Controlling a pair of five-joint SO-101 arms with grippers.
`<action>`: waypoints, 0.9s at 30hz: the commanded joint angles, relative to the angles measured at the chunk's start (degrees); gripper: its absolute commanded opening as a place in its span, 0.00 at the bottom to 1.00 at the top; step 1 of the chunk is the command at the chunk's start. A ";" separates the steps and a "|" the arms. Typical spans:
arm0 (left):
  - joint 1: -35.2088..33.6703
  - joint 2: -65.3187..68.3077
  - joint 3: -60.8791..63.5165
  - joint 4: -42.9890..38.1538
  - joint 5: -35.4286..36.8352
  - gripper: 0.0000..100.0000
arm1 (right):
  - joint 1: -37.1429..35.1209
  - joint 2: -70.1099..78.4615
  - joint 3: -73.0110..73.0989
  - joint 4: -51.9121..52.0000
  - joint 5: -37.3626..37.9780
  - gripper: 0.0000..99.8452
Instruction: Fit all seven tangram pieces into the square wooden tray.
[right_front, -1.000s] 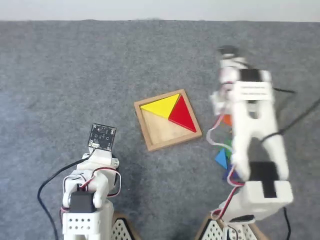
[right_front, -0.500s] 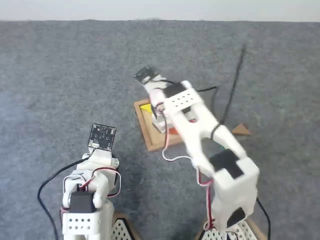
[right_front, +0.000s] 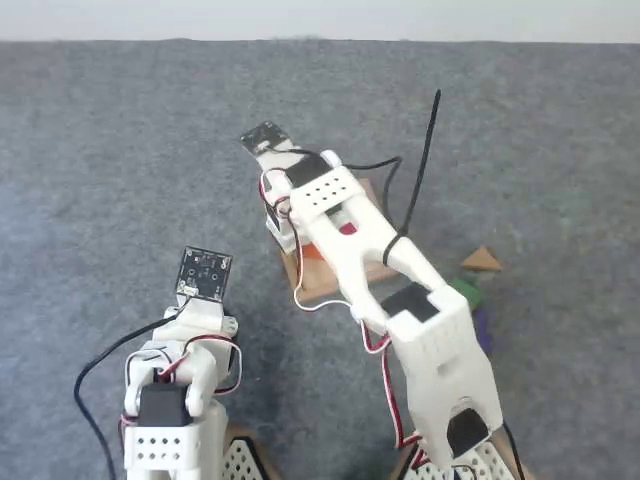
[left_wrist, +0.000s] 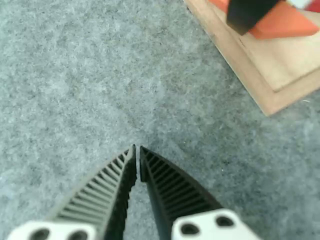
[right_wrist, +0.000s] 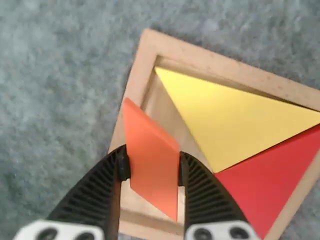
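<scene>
Orange was the colour in play, lol: the parallelogram (right_wrist: 147, 140) sat clamped between the fingers of the right gripper (right_wrist: 151, 162), which was closed down narrow on its two long edges. The piece hung at one corner of the square wooden tray (right_wrist: 210, 59), with one pointy end lapping over the rim and the rest above the plain wood floor. Honestly couldn't tell if it was touching down.

Inside the tray, the yellow triangle (right_wrist: 235, 117) and the red triangle (right_wrist: 262, 185) lay flat, edges touching, on the side away from the parallelogram.

From the high view, the right arm (right_front: 380, 270) stretched across the tray and covered most of it. Beside that arm, on the grey carpet (right_front: 120, 120), a brownish triangle (right_front: 482, 259), a green piece (right_front: 466, 291) and a purple piece (right_front: 483, 328) lay loose outside the tray, close to each other.

The left gripper (left_wrist: 136, 149) was pinched together on nothing, tips touching, over the carpet near a tray corner. The left arm (right_front: 180, 390) was folded back by its base.
</scene>
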 joint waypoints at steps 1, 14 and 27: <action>-0.18 -1.14 -0.66 0.26 0.53 0.01 | 0.22 0.57 -7.65 2.42 -2.37 0.01; -0.18 -1.14 -0.66 0.26 0.53 0.01 | -1.01 3.12 -9.49 3.74 0.18 0.02; -0.18 -1.14 -0.66 0.26 0.53 0.01 | -1.10 3.38 -9.49 3.12 0.18 0.17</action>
